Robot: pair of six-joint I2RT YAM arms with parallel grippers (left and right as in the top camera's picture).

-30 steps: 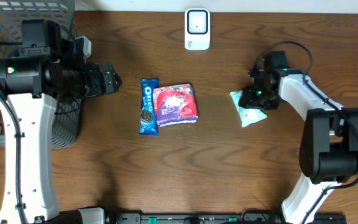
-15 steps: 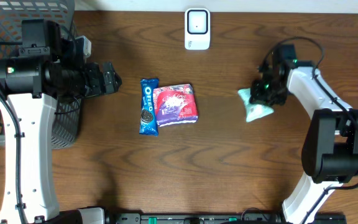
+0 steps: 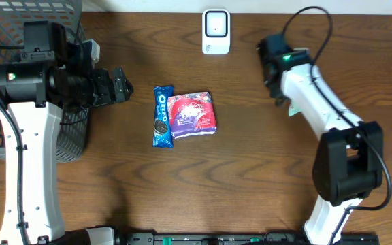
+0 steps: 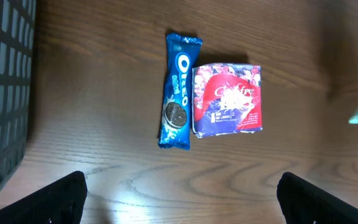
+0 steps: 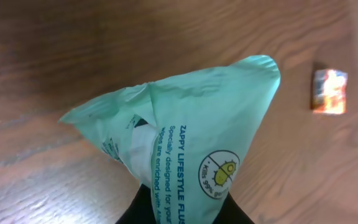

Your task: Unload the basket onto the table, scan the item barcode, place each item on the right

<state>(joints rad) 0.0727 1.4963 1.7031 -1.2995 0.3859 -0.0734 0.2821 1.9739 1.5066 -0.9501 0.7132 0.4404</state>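
Glossy mint plastic pouch [image 5: 191,143], matt wood-grain table [image 5: 55,50].

Oreo pack [image 3: 162,116] touching the snack packet's [image 3: 193,113] left side, scanner [image 3: 216,31] behind them, basket [image 3: 19,41] far left.

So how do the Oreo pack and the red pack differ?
The Oreo pack is blue, long and narrow; the red pack is red and purple, squarish and wider. The Oreo pack lies nearer the basket than the red pack. Both lie flat on the table, side by side.

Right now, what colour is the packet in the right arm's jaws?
Mint green packet with dark blue lettering; right wrist view shows it best.
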